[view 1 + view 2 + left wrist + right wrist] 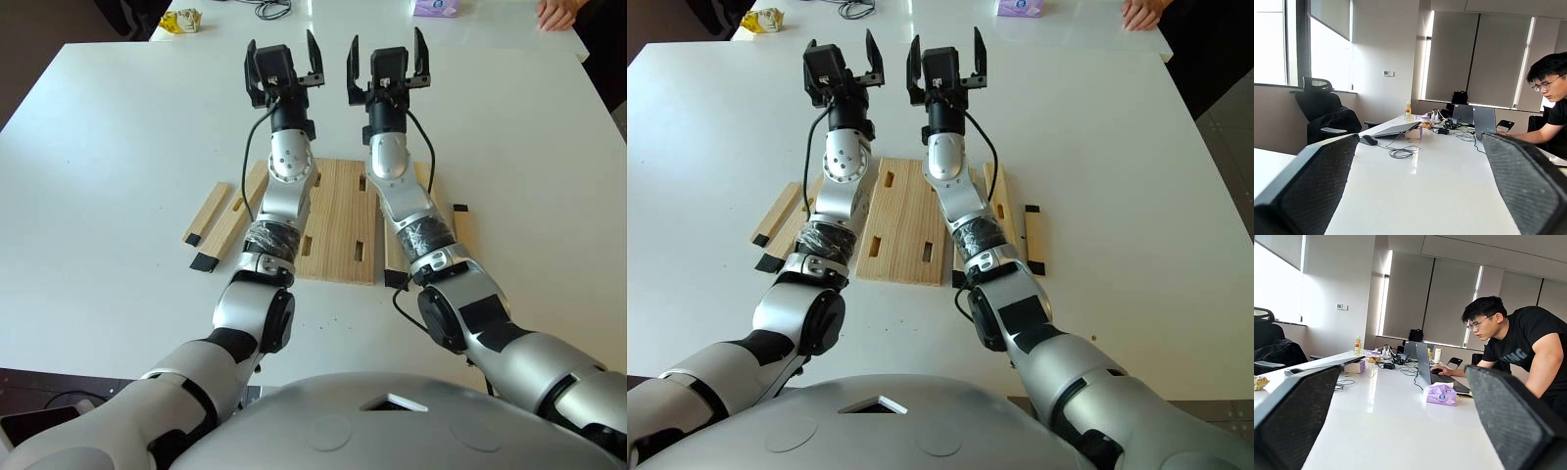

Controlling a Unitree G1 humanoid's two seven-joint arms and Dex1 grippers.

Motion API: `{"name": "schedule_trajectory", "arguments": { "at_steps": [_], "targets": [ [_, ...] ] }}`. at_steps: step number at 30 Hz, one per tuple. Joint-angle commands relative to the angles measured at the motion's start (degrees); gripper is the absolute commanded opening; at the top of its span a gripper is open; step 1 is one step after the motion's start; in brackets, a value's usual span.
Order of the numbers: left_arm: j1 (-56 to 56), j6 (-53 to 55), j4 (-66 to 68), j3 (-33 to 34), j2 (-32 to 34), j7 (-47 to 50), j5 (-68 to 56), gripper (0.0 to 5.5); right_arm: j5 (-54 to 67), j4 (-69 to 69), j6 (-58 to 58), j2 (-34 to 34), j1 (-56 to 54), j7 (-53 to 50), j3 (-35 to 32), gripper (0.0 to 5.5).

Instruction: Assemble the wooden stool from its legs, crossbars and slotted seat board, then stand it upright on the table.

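Pine parts lie loose and flat on the white table (98,147). From the left eye view, the slotted seat board (338,220) sits beneath both outstretched forearms. Left sticks (209,223) lie just beside one long edge and right sticks (462,233) beside the other, legs or crossbars, I can't tell which. The left gripper (284,61) and right gripper (389,57) hover past the board's far edge, jaws spread, holding nothing. The right eye view shows the board's slots plainly, with nothing yet fitted. I'd judge the wood light, stiff and dry, not fragile. The board lies too flat and wide to pinch from above, so a long edge is the place to take it, and each stick across its middle. In the left wrist view, textured black fingers (1317,191) stand wide apart over a glossy top that would likely let parts slide. A mouse (1369,140) and cable (1400,152) lie farther off, and an office chair (1322,105) stands by the window. The right wrist view shows its fingers (1295,421) equally parted, with a tissue pack (1440,394) and laptop (1422,363) beyond.
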Motion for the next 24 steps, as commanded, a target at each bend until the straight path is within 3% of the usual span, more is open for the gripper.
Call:
{"name": "schedule_trajectory", "arguments": {
  "at_steps": [1, 9, 24],
  "targets": [
    [1.9, 6.4, -6.7, 0.1, -0.9, -3.1, -3.0, 4.58, 2.4, -4.9, 3.9, 1.4, -0.6, 3.7, -0.6, 4.67],
    [5.7, 16.7, -18.6, -2.1, -1.2, -5.4, -3.4, 4.58, 1.7, -15.4, 10.0, 1.4, 3.4, 7.4, 1.5, 4.67],
    [9.0, 19.0, -27.6, -0.8, 1.7, -6.6, -1.9, 4.58, -0.2, -25.7, 13.6, 0.5, 5.7, 5.9, 0.2, 4.67]
  ]
}}
